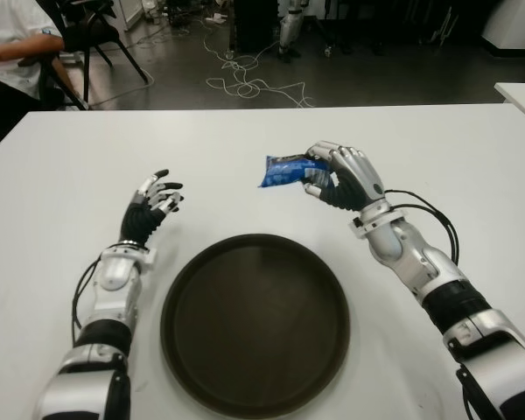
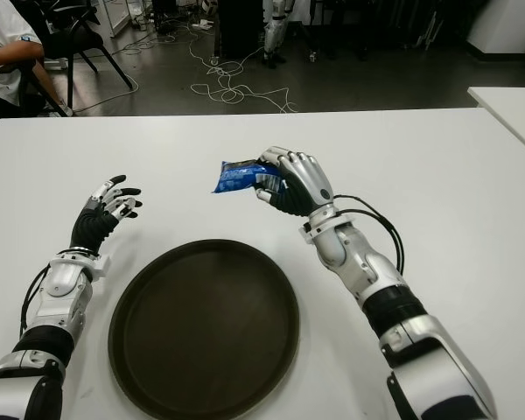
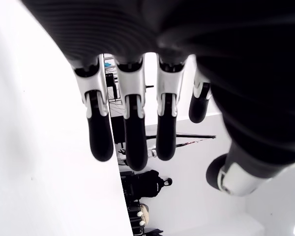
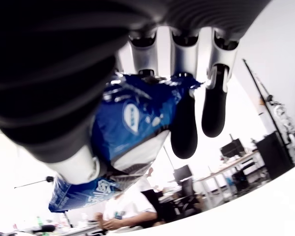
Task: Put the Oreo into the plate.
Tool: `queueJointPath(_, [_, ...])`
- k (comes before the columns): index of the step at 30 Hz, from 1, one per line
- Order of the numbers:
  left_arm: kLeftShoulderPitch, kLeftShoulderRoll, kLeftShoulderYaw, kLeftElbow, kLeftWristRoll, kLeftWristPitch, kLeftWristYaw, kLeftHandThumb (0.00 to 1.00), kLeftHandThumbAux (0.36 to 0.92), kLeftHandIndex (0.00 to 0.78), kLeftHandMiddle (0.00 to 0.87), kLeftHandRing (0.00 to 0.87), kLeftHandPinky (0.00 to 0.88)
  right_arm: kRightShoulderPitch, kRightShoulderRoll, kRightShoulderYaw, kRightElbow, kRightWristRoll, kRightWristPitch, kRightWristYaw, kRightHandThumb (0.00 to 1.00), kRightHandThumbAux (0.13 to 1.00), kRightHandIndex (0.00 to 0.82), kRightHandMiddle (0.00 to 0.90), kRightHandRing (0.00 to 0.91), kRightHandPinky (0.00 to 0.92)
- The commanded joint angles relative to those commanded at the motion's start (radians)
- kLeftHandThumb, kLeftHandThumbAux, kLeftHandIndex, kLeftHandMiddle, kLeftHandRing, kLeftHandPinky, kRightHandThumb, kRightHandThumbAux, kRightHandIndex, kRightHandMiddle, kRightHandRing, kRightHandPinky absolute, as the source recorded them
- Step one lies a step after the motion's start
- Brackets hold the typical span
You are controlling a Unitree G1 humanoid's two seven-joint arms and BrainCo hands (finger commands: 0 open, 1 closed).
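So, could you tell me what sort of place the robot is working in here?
Probably a robotics lab or workshop: loose white cables trail across the dark floor, another robot's metal legs stand behind the white table, and a seated person waits by black chairs.

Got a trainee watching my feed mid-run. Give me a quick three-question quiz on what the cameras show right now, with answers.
1. True or false: the Oreo packet already lies in the plate.
2. Which hand grips the packet? A) left hand B) right hand C) neither
3. Fill in: the left hand shows beside the plate on its ____ side, fingers spread and holding nothing.

Key:
1. False. The right hand holds the packet above the white table, beyond the plate's far rim.
2. B
3. left
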Motion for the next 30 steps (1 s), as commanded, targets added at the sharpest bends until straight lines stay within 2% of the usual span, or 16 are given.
queueJointPath(4, [-0.001,0.0,0.001,0.005,0.002,-0.009,0.001,0.281,0.64,0.161,0.319,0.347,0.387,0.019,-0.005,0.0,-0.048,-0.004,0.008,0.022,0.686,0.732,0.434,0.765,0.772,0.771])
queueJointPath(6, [-0.002,0.0,0.002,0.009,0.002,-0.016,0.002,0.288,0.636,0.161,0.322,0.351,0.393,0.052,-0.009,0.007,-0.108,-0.012,0.014,0.043,0.686,0.732,0.434,0.768,0.773,0.77])
queueJointPath(9, [-0.004,0.0,0.004,0.013,0.001,-0.02,0.002,0.308,0.632,0.161,0.322,0.354,0.396,0.13,-0.002,0.026,-0.239,-0.026,0.039,0.09,0.688,0.731,0.435,0.775,0.775,0.764])
queueJointPath(12, [-0.008,-0.001,0.006,0.019,-0.001,-0.02,0.002,0.319,0.638,0.165,0.322,0.353,0.394,0.165,0.0,0.032,-0.313,-0.027,0.056,0.136,0.692,0.729,0.435,0.777,0.773,0.76])
queueJointPath(18, [-0.015,0.0,0.006,0.028,-0.002,-0.018,-0.001,0.306,0.646,0.163,0.314,0.343,0.38,0.19,0.003,0.034,-0.382,-0.034,0.08,0.21,0.695,0.728,0.435,0.772,0.77,0.763])
queueJointPath(30, [-0.019,0.003,0.003,0.035,0.002,-0.015,0.0,0.276,0.635,0.162,0.318,0.345,0.385,0.219,-0.029,0.044,-0.472,-0.083,0.1,0.313,0.694,0.729,0.434,0.767,0.762,0.746])
